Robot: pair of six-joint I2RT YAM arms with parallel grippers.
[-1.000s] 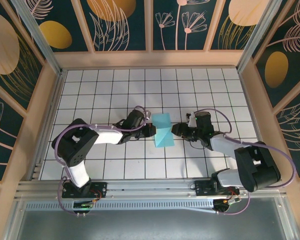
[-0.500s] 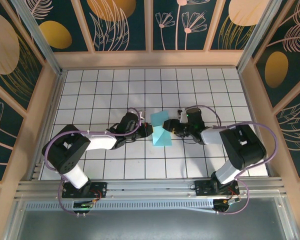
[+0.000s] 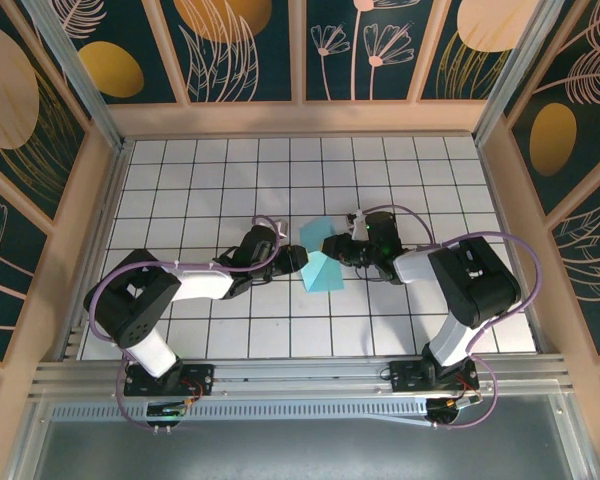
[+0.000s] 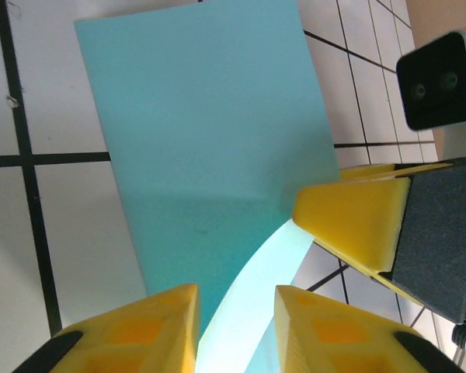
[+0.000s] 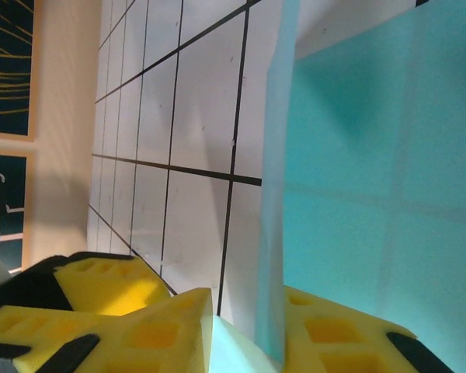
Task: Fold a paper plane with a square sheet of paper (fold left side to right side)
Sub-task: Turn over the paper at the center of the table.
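1. The square sheet of paper (image 3: 325,272) is thin and turquoise. It lies near the centre of the overhead view on the white grid table (image 3: 180,180), between the two arms. Part of it rests flat, and another part is raised off the tiles.
2. Overhead, the left gripper (image 3: 300,258) meets the sheet's left edge. The right gripper (image 3: 332,247) reaches it from the right, near its upper part.
3. The left wrist view shows the sheet's (image 4: 210,140) flat panel filling the upper middle. A pale curved band of it sweeps down to the bottom edge.
4. That band passes through the left gripper (image 4: 237,303), whose yellow jaws stand apart: released, not pinching.
5. At mid-right of that view, a yellow finger (image 4: 353,214) of the right gripper touches the band's upper end.
6. The right wrist view shows the sheet (image 5: 373,155) edge-on, a thin upright strip with a broad face in the right half.
7. The strip runs down into the right gripper (image 5: 248,315). It is not yet clenched on the strip.
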